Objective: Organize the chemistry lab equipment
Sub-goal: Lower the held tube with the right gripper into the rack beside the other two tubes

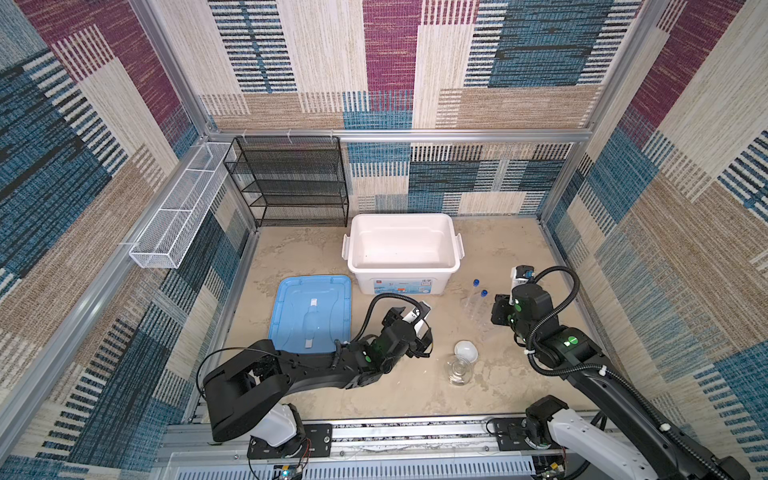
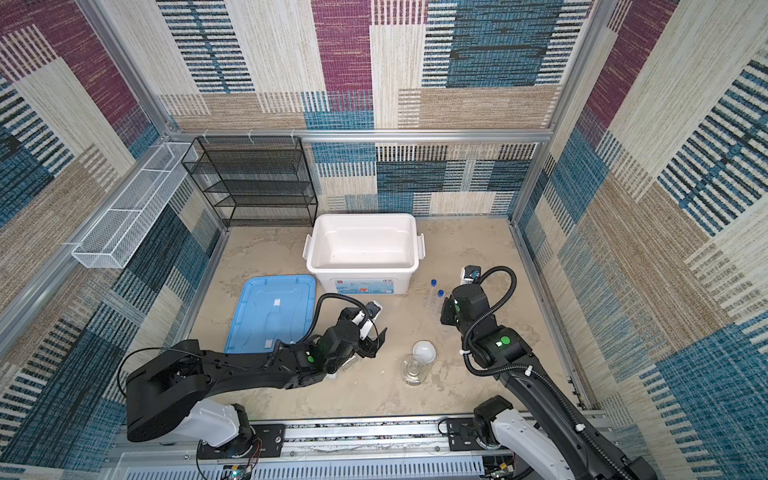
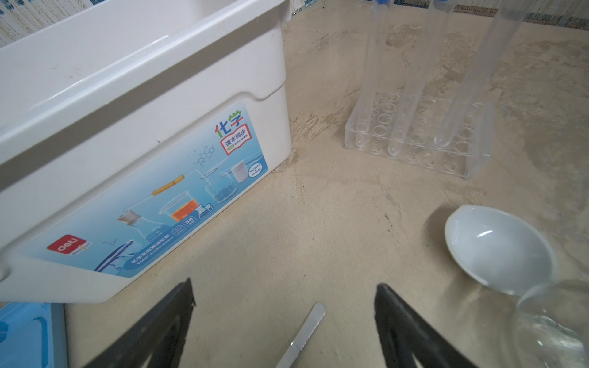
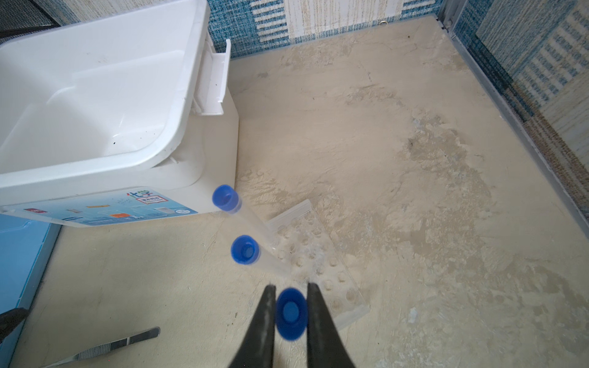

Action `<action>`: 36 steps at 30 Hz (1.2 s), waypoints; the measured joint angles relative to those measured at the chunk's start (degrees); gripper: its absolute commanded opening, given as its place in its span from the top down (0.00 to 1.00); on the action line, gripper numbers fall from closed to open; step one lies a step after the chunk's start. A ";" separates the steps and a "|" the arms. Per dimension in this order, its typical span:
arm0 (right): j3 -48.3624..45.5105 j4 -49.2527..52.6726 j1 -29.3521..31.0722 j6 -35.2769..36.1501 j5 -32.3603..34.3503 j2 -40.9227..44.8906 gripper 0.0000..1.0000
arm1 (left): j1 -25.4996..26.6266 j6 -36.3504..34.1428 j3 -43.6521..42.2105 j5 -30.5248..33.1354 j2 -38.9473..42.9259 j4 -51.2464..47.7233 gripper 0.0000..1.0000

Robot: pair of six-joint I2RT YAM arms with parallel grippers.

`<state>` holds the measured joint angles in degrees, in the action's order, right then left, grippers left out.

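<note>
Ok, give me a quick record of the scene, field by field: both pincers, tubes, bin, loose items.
Left pincer: open, over the metal tweezers, not gripping
Right pincer: shut on a blue-capped test tube
Other tubes: two, standing in the clear rack
White bin: open, empty; blue lid flat beside it
Loose: white bowl next to glass flask

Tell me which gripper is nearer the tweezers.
Left. The left gripper hangs open over the tweezers; the right gripper is away at the clear rack, shut on a test tube.
</note>
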<state>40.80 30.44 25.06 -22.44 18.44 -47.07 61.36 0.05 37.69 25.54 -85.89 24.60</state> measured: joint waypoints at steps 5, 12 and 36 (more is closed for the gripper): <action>0.59 0.68 0.13 0.00 0.15 -0.24 0.95 | 0.00 0.00 -0.11 0.02 0.00 0.02 0.09; 0.59 0.76 0.46 -0.02 0.20 -0.94 0.96 | 0.00 0.02 -0.46 0.04 0.15 0.02 0.09; 1.49 1.36 1.75 -0.26 2.86 -3.30 0.97 | 0.00 0.24 -2.25 0.13 1.03 0.04 0.09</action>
<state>42.28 31.79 26.81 -22.70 21.30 -50.37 61.36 0.30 35.44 25.67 -84.86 24.64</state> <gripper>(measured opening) 0.180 0.910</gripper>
